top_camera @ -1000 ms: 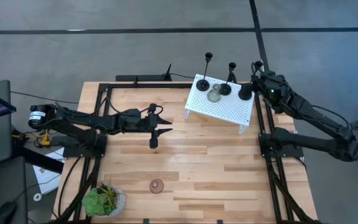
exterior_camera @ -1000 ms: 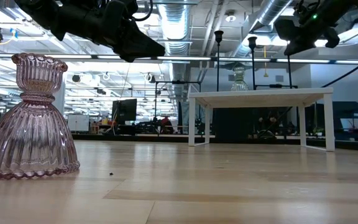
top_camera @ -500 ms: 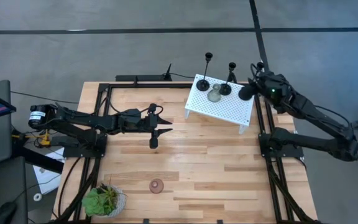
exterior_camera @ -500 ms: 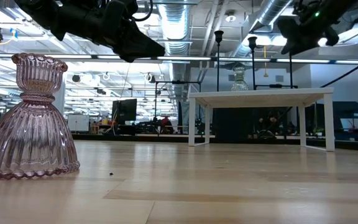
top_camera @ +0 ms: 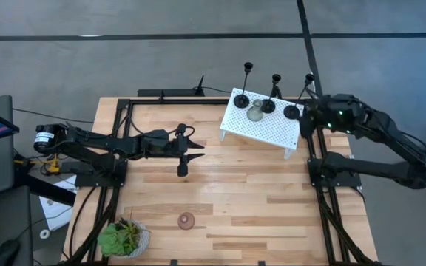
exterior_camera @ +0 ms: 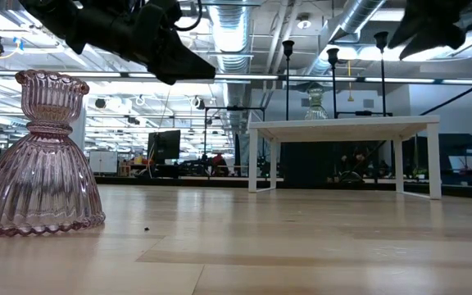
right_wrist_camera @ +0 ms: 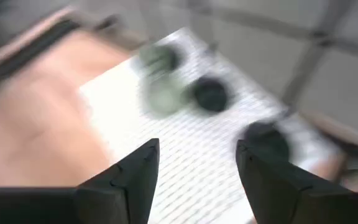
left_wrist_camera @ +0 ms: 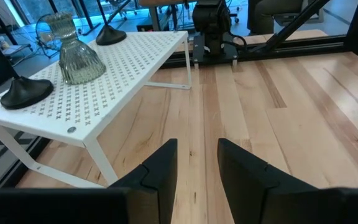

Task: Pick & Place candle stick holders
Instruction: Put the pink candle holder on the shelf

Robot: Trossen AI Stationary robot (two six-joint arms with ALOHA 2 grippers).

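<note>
Near edge of the table: you have one squat pinkish-brown ribbed glass candle holder [exterior_camera: 39, 156], upright on the bare wood, beside a small green potted plant [top_camera: 123, 239]. It is the only holder not yet on the stand.

Mid-table: your left gripper [top_camera: 183, 154] hovers above the boards, fingers parted and holding nothing. The pink holder lies toward the near edge from it, its long axis vertical, and this arm is much the nearer, so the next pick is probably its job.

Far right: a white perforated metal stand [top_camera: 263, 124] carries three tall thin black holders [top_camera: 292, 111] with round bases and one squat grey-green glass holder [top_camera: 254, 111], all upright.

Your right gripper [right_wrist_camera: 197, 171] sits just off the stand's right end, fingers spread, empty.
</note>
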